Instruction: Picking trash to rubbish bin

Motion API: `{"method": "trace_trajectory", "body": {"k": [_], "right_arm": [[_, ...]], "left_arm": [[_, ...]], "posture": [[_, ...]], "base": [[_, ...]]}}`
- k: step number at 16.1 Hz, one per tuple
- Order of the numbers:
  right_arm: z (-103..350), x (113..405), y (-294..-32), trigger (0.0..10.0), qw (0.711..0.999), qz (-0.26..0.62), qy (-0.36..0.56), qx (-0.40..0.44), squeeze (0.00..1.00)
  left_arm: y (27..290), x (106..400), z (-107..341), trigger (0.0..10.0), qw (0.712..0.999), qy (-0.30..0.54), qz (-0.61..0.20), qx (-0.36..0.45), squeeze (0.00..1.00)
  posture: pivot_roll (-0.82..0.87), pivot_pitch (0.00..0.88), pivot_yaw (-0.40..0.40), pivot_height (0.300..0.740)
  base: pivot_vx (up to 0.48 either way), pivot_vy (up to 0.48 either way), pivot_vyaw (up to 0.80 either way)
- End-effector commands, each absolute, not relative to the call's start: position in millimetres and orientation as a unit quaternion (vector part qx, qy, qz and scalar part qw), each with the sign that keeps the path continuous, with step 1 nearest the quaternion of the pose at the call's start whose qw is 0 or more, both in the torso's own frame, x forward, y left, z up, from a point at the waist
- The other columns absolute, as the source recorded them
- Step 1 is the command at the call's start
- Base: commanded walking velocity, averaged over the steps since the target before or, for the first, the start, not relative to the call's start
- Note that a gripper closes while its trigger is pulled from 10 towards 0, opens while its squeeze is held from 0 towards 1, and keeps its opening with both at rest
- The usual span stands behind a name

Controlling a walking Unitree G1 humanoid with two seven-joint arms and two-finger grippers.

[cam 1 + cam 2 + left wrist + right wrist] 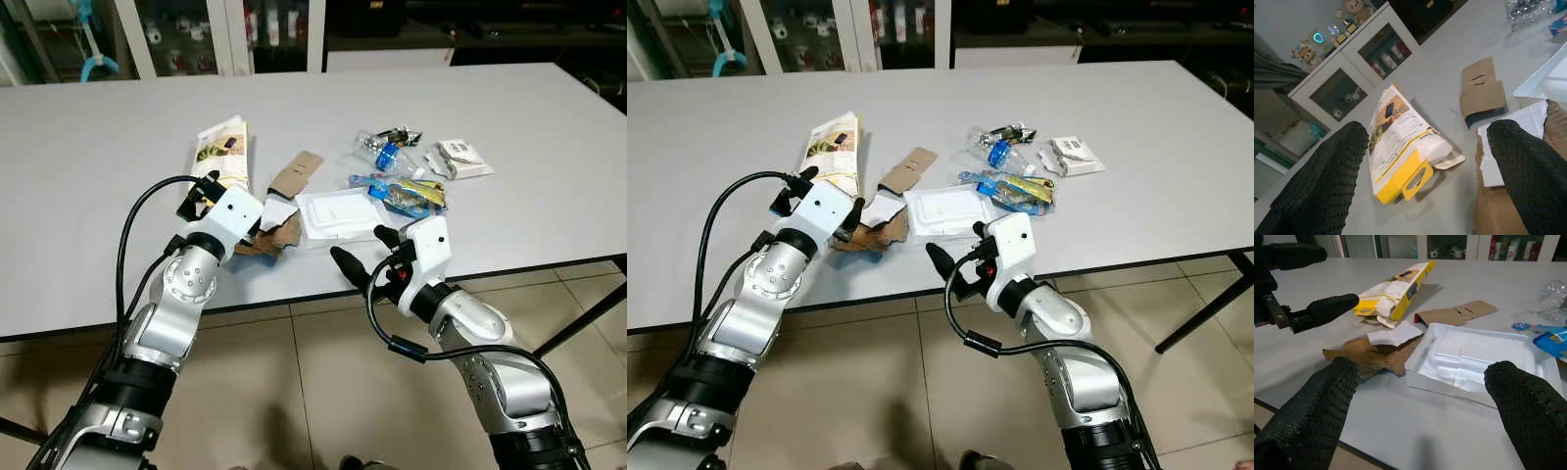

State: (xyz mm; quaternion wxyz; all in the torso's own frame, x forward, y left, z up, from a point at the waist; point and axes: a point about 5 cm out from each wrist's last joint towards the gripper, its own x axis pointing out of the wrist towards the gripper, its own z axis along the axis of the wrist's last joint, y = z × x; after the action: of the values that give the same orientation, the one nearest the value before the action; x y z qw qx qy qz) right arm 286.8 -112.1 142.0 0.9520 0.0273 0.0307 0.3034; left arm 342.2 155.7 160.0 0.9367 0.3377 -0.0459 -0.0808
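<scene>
Trash lies scattered on the white table: a yellow and white carton, a flat brown cardboard piece, torn brown cardboard with white paper, a white plastic tray, a crushed clear bottle, a blue and yellow wrapper and a small white packet. My left gripper hovers open over the table, between the carton and the torn cardboard. My right gripper is open at the table edge, facing the tray, with nothing between its fingers.
Glass-fronted cabinets stand behind the table. Tiled floor lies below the near edge, and a black table leg slants down at the right.
</scene>
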Motion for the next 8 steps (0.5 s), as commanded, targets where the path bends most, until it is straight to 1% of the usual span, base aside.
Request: {"method": "trace_trajectory", "body": {"k": [1,6,8], "right_arm": [[142.3,283.2,-112.9,10.0,0.953,0.301,0.033,0.024,0.00],[137.0,271.7,-111.4,10.0,0.952,0.300,0.047,0.031,0.00],[137.0,270.0,-110.0,10.0,0.951,0.302,0.049,0.033,0.00]], "left_arm": [[154.1,338.7,163.1,10.0,0.936,-0.057,-0.082,0.336,0.00],[148.5,326.7,162.3,10.0,0.938,-0.071,-0.092,0.328,0.00],[147.2,324.4,163.0,10.0,0.936,-0.074,-0.095,0.330,0.00]], "posture": [[-0.04,0.095,-0.019,0.740],[-0.05,0.149,-0.018,0.740],[-0.05,0.156,-0.020,0.740]], "base": [[0.000,0.000,0.00],[0.000,0.000,0.00],[0.000,0.000,0.00]]}}
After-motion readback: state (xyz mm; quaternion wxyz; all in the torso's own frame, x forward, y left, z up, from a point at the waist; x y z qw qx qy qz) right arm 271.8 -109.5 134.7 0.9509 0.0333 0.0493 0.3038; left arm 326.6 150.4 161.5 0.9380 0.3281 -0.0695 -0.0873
